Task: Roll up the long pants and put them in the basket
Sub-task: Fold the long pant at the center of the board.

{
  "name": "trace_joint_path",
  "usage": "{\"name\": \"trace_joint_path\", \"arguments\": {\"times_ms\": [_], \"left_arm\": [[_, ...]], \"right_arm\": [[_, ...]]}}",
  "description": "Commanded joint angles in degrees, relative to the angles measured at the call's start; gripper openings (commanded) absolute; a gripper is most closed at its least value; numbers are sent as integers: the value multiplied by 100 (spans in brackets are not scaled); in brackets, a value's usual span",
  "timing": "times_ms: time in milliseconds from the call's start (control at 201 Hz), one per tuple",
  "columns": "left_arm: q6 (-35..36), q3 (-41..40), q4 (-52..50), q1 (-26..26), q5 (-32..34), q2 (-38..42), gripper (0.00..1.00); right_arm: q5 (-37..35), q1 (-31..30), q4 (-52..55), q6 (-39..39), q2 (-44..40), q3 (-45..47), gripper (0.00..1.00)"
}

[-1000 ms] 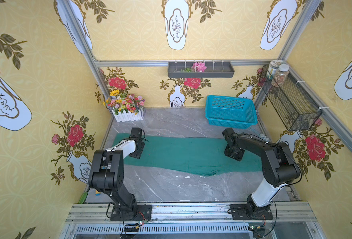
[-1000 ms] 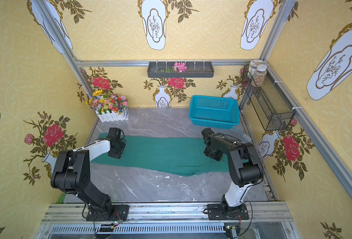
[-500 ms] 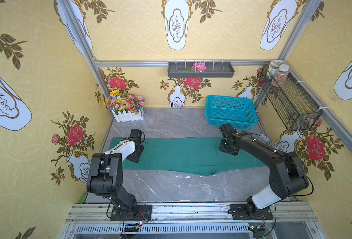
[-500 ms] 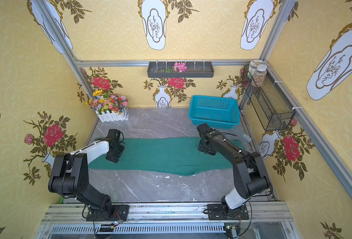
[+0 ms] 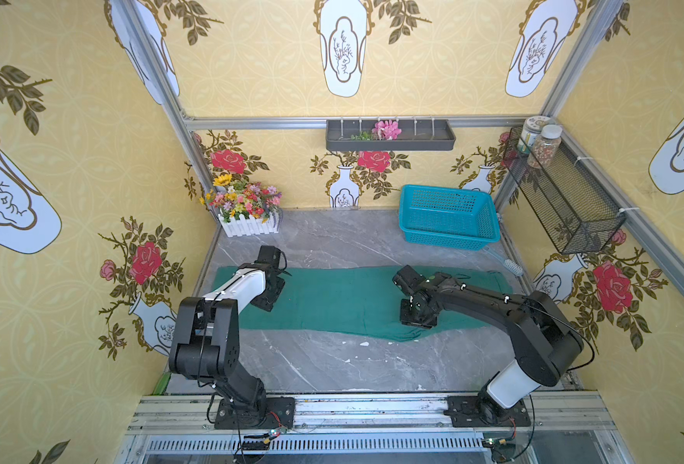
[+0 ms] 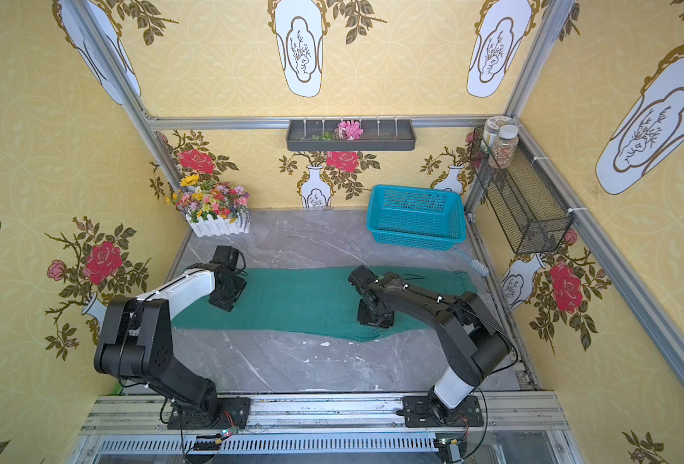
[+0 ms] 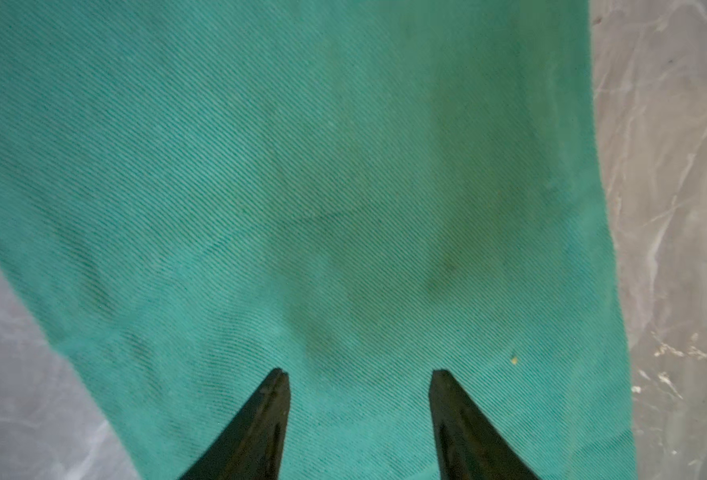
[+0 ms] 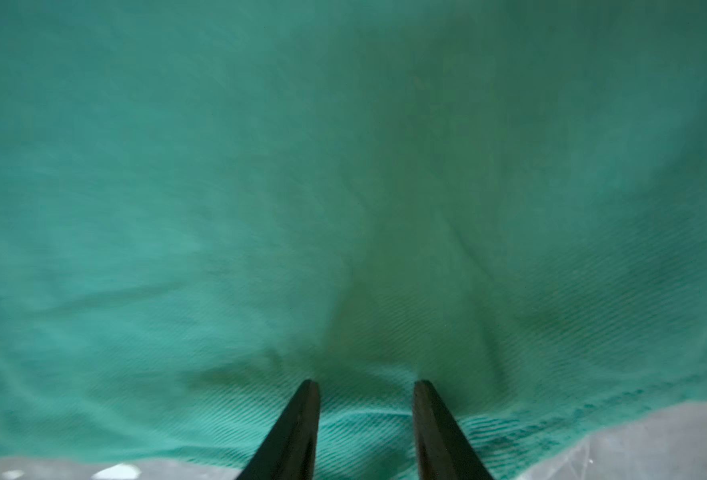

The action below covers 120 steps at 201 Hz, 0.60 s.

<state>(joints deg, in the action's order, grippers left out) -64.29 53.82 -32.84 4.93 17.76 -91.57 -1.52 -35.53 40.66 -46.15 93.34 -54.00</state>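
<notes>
Across the middle of the bench (image 5: 332,361), from near its left edge to near its right edge: long pants (image 5: 340,297), plain dark teal-green twill, spread flat and unrolled, seen in both top views. The side of the cloth toward the bench's front edge bulges forward close to the right arm.

Item, left gripper (image 7: 358,374): set over the left end of the pants, pointing down at the cloth. Fingers (image 7: 268,419) stand well apart, nothing between them but the flat cloth below. Bare bench shows on either side of the cloth in the left wrist view.

Item, right gripper (image 8: 366,384): set over the right part of the pants, near their front side. Fingers (image 8: 298,424) stand apart at a narrower gap, tips down at the cloth, which puckers into soft creases around them. No fold is clamped that can be made out.

Item, blue mesh basket (image 5: 445,241): back right corner of the bench, clear of the pants.

Item, brush (image 5: 509,265): right edge, between basket and pants.

Item, white flower box (image 5: 248,227): back left corner.

Item, wall tray (image 5: 390,138), wire rack (image 5: 565,205) with two jars (image 5: 545,146): mounted above the bench.
</notes>
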Motion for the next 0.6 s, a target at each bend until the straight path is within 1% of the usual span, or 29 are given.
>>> {"name": "trace_joint_path", "arguments": {"times_ms": [0,80,159,274,334,384,414,483,533,593], "left_arm": [[66,-25,-73,-1,-42,75,60],[11,-93,-81,-1,-66,144,60],[-27,-150,-87,2,-95,236,60],[-67,-197,-86,-2,-106,419,60],[-79,-186,-84,-1,-152,520,60],[-76,-147,-97,-1,-182,598,60],[-80,-129,-98,-1,-192,649,60],[-82,-97,-67,-1,-219,740,60],[-68,-107,-56,-1,-222,770,60],[-98,-142,-72,-1,-213,772,60]], "right_arm": [[-163,-7,0,-344,45,239,41],[-447,-9,133,-544,142,358,42],[-580,-7,211,-640,152,457,43],[-681,-37,273,-572,-43,340,51],[-768,-78,295,-481,-209,122,53],[-1010,-170,334,-426,-432,-154,56],[-1244,-207,387,-416,-580,-353,59],[-1719,-138,524,-455,-741,-614,64],[-2182,12,710,-619,-712,-705,67],[-2510,373,982,-868,-519,-735,66]]}}
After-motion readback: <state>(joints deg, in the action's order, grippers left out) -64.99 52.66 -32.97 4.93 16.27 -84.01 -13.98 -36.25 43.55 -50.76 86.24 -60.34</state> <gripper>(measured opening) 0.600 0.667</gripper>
